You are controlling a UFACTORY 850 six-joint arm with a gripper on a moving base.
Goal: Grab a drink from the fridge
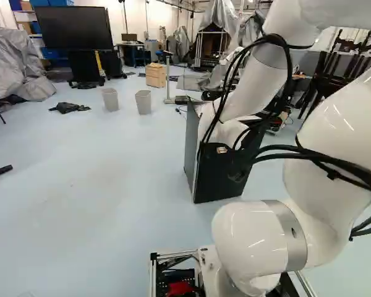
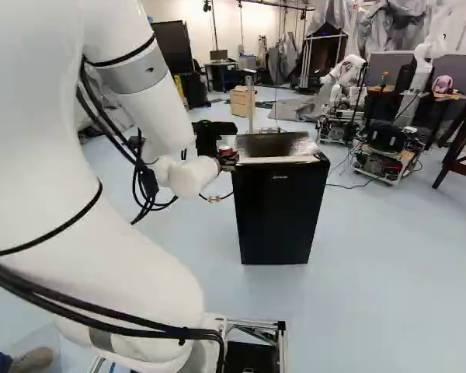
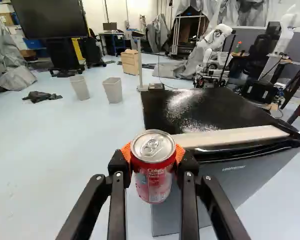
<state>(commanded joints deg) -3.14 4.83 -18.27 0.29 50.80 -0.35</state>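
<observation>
Red and silver, one drink can (image 3: 152,175) is found upright in my gripper (image 3: 152,152). Both fingers bear on it from opposite sides, parted by the can's own width, with orange pads (image 3: 125,152) pressed to its wall — a grip I judge sound. The can is held clear of the floor (image 3: 65,155), by the near corner of the black fridge (image 2: 276,210), about level with its top; whether can and fridge touch, I cannot determine.

The fridge door (image 3: 215,187) appears closed in the wrist and right base views. Status: drink in hand and outside the fridge, so I rate the task as essentially complete. Outstanding, in my judgement — draw the can away from the corner without knocking it, keeping it level.
</observation>
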